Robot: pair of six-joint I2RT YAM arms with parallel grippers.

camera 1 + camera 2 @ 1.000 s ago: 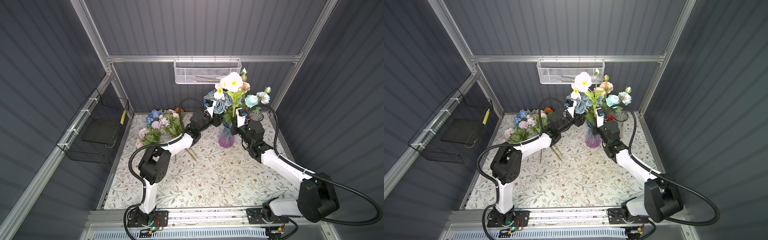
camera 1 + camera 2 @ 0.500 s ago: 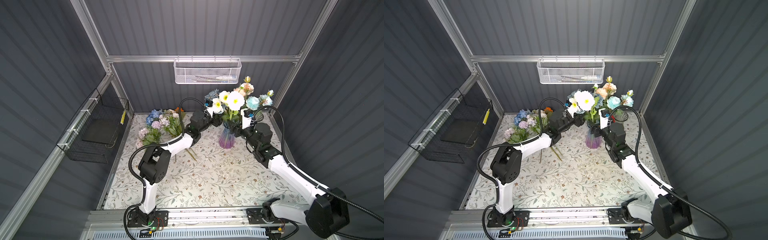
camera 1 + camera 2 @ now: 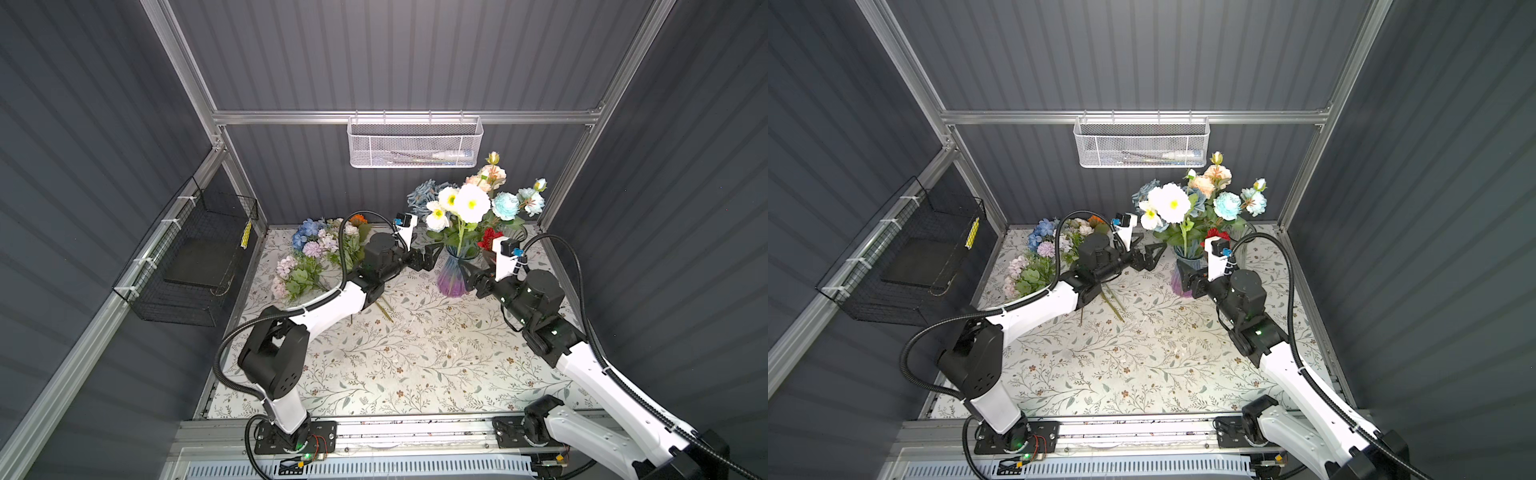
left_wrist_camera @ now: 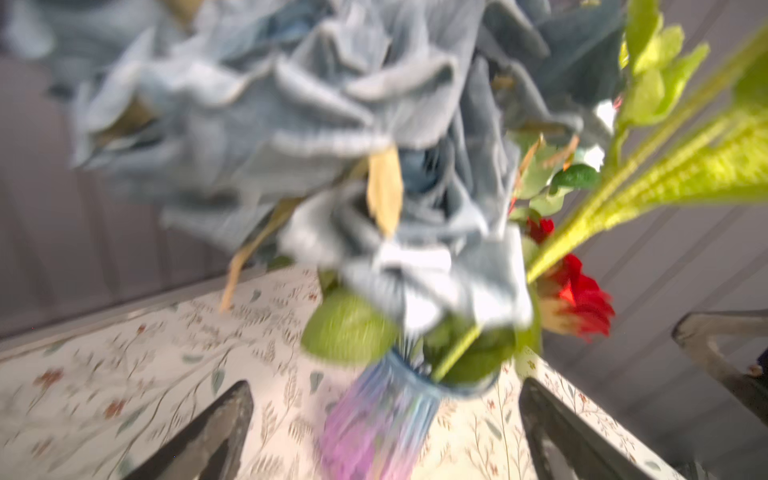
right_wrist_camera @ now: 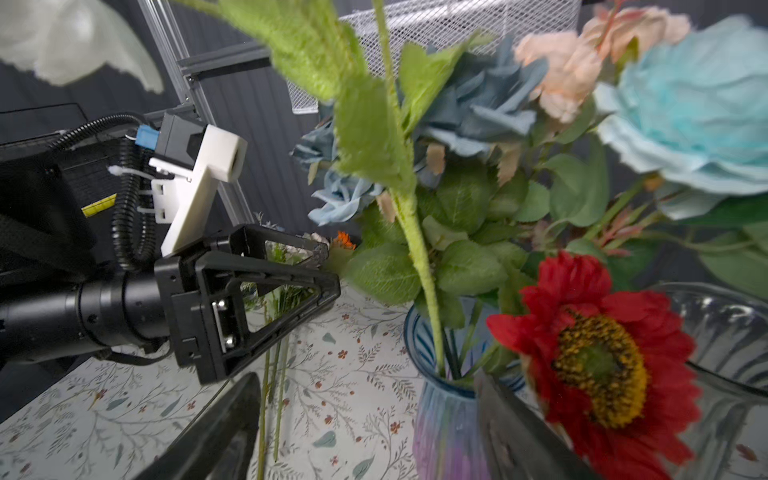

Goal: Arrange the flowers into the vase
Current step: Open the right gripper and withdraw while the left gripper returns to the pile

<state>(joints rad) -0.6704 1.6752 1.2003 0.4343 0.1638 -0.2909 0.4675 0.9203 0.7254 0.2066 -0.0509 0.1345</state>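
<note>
Grey ribbed walls (image 3: 415, 62), floral table (image 3: 415, 353).

Top views: vase (image 3: 453, 279) at 1 o'clock, flowers (image 3: 469, 203) upright in it. Loose pile (image 3: 316, 253) at 10 o'clock. Left fingers (image 3: 431, 252) and right fingers (image 3: 468, 272) flank the vase, spread and empty.

Wrist views: vase seen between spread fingers; the left one is blurred.

Judgement: stems seated. Next, fetch another from the pile.

Both top views look steeply down from the front onto the whole worktop (image 3: 415, 365); both wrist views sit close, facing the vase (image 4: 382, 432).
</note>
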